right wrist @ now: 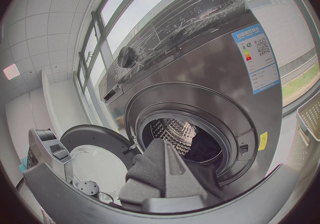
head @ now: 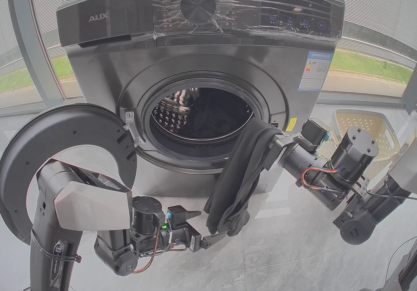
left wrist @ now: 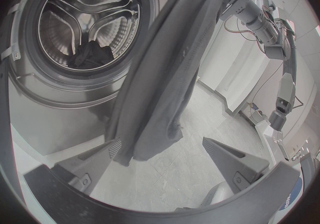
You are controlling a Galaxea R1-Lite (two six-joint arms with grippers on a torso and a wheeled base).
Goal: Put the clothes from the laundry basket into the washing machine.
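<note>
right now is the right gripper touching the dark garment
Touching. The right wrist view shows the dark garment bunched in the right gripper, pressed against its finger.

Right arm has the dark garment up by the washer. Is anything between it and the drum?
Nothing visible does. The door is swung open to the robot's left, and the dark garment in the right gripper hangs just before the drum opening. Its tail hangs below that opening and may drag on the way in.

head camera high, facing washing machine (head: 108, 70), wrist cameras low, both sharing its drum (left wrist: 88, 24)
</note>
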